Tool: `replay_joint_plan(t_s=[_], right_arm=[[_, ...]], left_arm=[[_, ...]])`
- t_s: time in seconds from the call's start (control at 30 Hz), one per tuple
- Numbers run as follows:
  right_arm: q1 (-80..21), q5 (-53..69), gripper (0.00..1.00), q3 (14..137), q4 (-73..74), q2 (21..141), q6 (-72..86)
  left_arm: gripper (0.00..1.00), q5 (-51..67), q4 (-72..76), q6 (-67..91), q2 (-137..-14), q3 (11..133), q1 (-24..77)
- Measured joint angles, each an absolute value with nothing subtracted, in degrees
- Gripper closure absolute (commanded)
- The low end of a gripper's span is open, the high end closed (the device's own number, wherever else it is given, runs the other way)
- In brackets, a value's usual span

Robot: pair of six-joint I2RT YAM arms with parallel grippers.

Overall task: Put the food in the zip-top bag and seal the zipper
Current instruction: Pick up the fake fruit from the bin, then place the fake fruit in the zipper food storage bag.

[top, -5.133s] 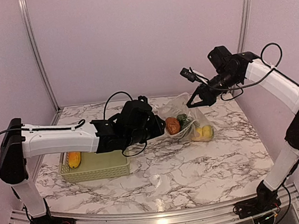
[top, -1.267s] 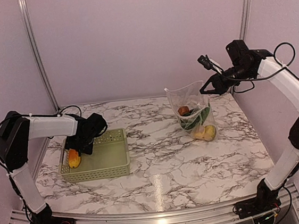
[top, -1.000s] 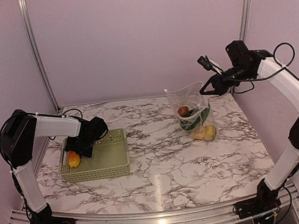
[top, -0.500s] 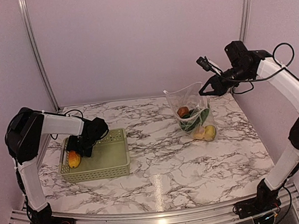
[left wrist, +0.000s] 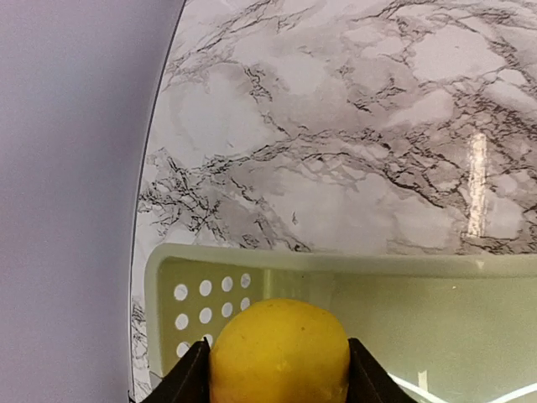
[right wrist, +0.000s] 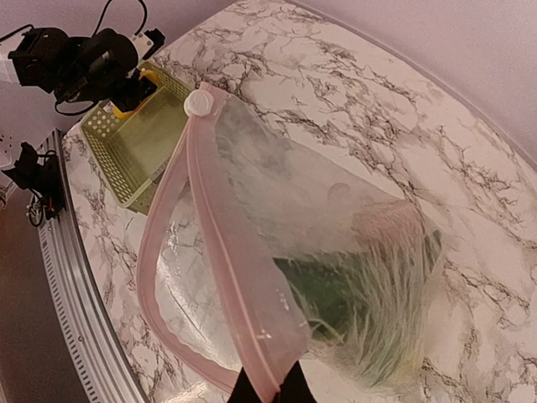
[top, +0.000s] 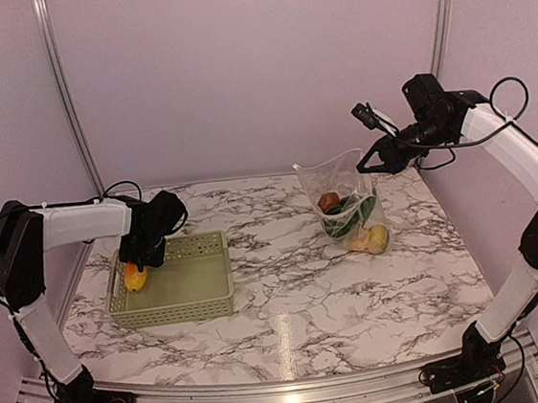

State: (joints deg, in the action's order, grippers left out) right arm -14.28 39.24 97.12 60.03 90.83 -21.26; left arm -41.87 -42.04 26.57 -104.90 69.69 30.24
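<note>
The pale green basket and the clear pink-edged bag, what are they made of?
Pale green perforated basket: probably rigid moulded plastic, matte, with punched round holes. Clear pink-edged bag: thin glossy plastic film, wrinkled, its contents showing through.

The table (top: 289,300) has a white marble top with grey veins, and a bright streak of light is reflected on it near the front middle. A metal rail (top: 270,394) runs along its near edge. On the left part lies a pale green plastic basket (top: 170,314), close to the left edge, with small round holes in its walls. On the right part, further back and well apart from the basket, stands a clear plastic bag (top: 336,177). Its bottom seems to rest on the marble and its mouth points up
</note>
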Motion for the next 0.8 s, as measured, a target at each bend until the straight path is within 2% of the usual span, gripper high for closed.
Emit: replay_joint_plan(t_s=[0.27, 0.47, 0.57, 0.67, 0.8], right_arm=[[-15.31, 38.28, 1.0, 97.12, 60.05, 90.83, -21.32], [-16.1, 37.82, 1.0, 97.12, 60.1, 90.83, -21.69], [-16.29, 37.71, 1.0, 97.12, 60.14, 90.83, -21.85], [-16.53, 37.41, 1.0, 97.12, 60.4, 90.83, -22.33], [-16.88, 37.15, 1.0, 97.12, 60.58, 90.83, -22.57]], left_arm=[[0.55, -31.31, -40.05, 25.58, -93.3, 73.03, 34.22], [0.57, -21.04, -29.65, 23.07, -83.9, 73.91, 39.44], [0.63, -15.77, -23.11, 22.74, -80.93, 74.46, 41.67], [0.77, -11.31, -14.96, 22.85, -79.18, 74.17, 43.46], [0.9, -6.9, -0.75, 22.44, -78.37, 72.1, 47.0]])
